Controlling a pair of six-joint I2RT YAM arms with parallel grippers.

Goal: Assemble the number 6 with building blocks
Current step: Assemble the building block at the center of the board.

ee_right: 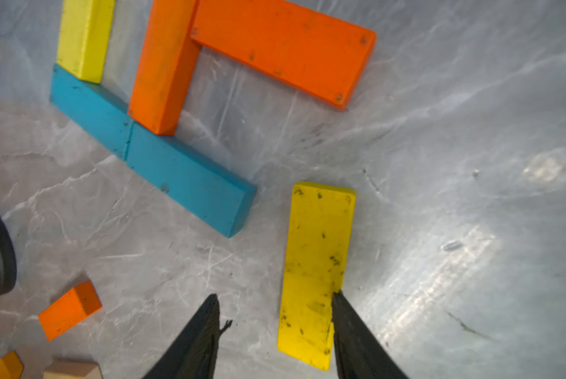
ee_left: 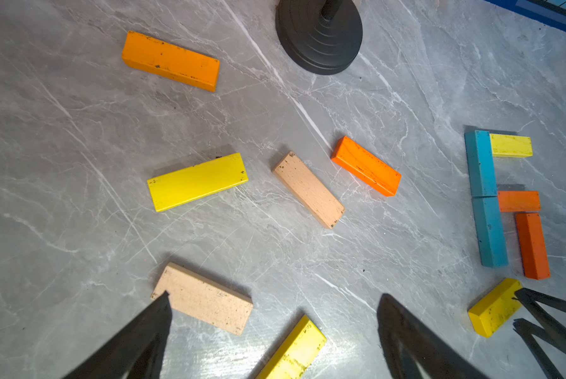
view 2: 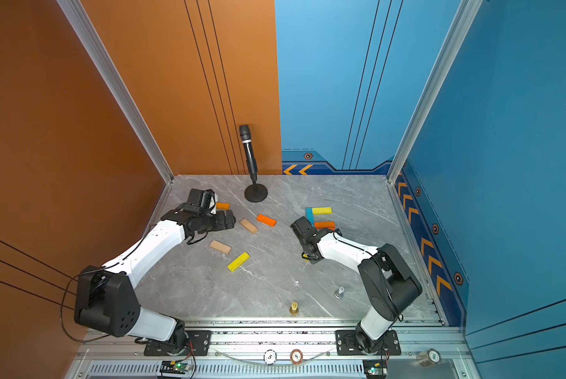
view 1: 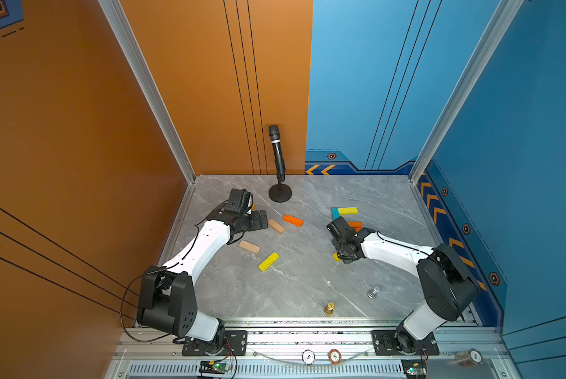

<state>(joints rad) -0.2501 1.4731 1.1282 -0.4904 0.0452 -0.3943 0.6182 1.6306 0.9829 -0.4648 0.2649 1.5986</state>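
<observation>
Figure so far: two blue blocks [ee_right: 91, 108] lie end to end as the spine. A top yellow block [ee_right: 84, 36] caps it, a middle orange block [ee_right: 160, 65] branches from the joint, and a side orange block [ee_right: 284, 55] turns off that one's far end (three sides of the loop, as I read it).
Missing stroke: the bar that closes the loop, from the spine's free end across to the side orange block.
Right gripper [ee_right: 275, 295]: jaws spread around the loose yellow block [ee_right: 317, 262] and pinching nothing. One finger is at the block's edge, the other clear of it.
Loose yellow block: flat on the worktop [view 1: 307, 288], near the spine's free end but not touching it. It lies askew and probably needs a nudge to bridge the gap.
Left gripper [ee_left: 275, 295]: spread wide and empty, hovering by a tan block [ee_left: 202, 298], out of the right arm's way.
Spare blocks [ee_left: 309, 190]: scattered mid-worktop, well apart from the figure.
Bystanders: microphone stand [view 1: 280, 193], gold chess piece [view 1: 329, 308], silver chess piece [view 1: 372, 292].
</observation>
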